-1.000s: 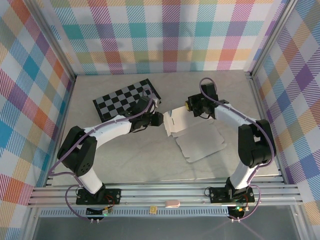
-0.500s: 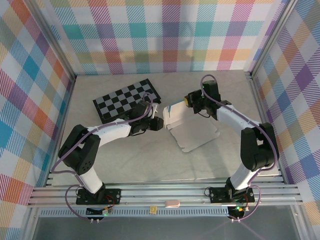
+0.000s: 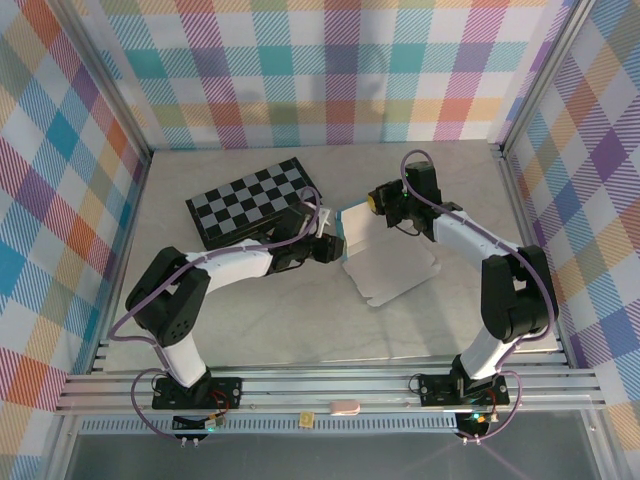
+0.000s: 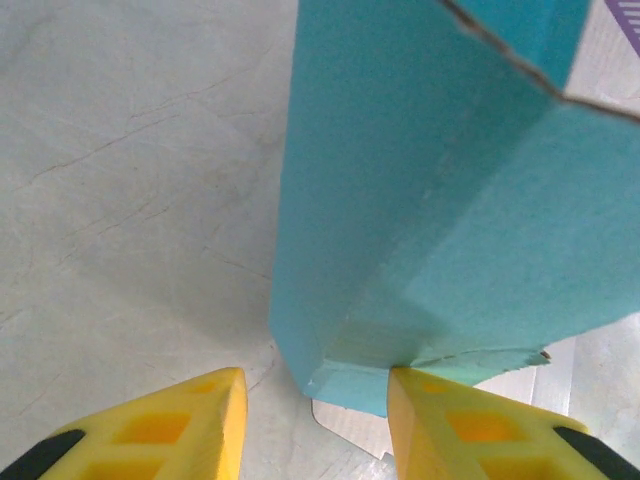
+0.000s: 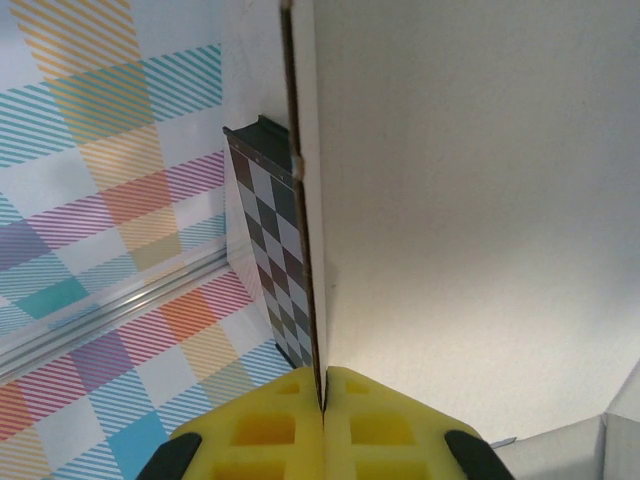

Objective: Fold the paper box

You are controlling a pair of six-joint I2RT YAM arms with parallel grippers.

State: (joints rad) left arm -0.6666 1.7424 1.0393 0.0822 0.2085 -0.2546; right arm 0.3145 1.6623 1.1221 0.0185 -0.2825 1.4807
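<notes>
Two pincers meet at the paper box [image 3: 398,268], which lies near the middle of the pale desk [image 3: 280,330], just to the right of the black-and-grey checkered board [image 3: 255,200]. From above, we see most of the box spread flat with its white inner side up and notches along its near edge. The panel on its left side stands raised, showing a strip of teal along its top. The right pincer [image 5: 322,392] is clamped on that raised panel. In its wrist view, we see its two yellow fingers [image 5: 260,425] pressed together with the thin edge of the cardboard caught between them. The white face of the panel rises to the right, and the checkered board and a plaid wall [image 5: 110,150] lie beyond on the left. The left pincer [image 4: 315,385] sits on the teal side of the panel with its jaws partly open, gripping nothing. In its wrist view, we see a creased teal corner of the box reaching the desk between its yellow fingertips [image 4: 170,425], close against the one on the right of that picture. Bare marbled desk lies ahead of the other, and a sliver of white cardboard shows below the corner.
</notes>
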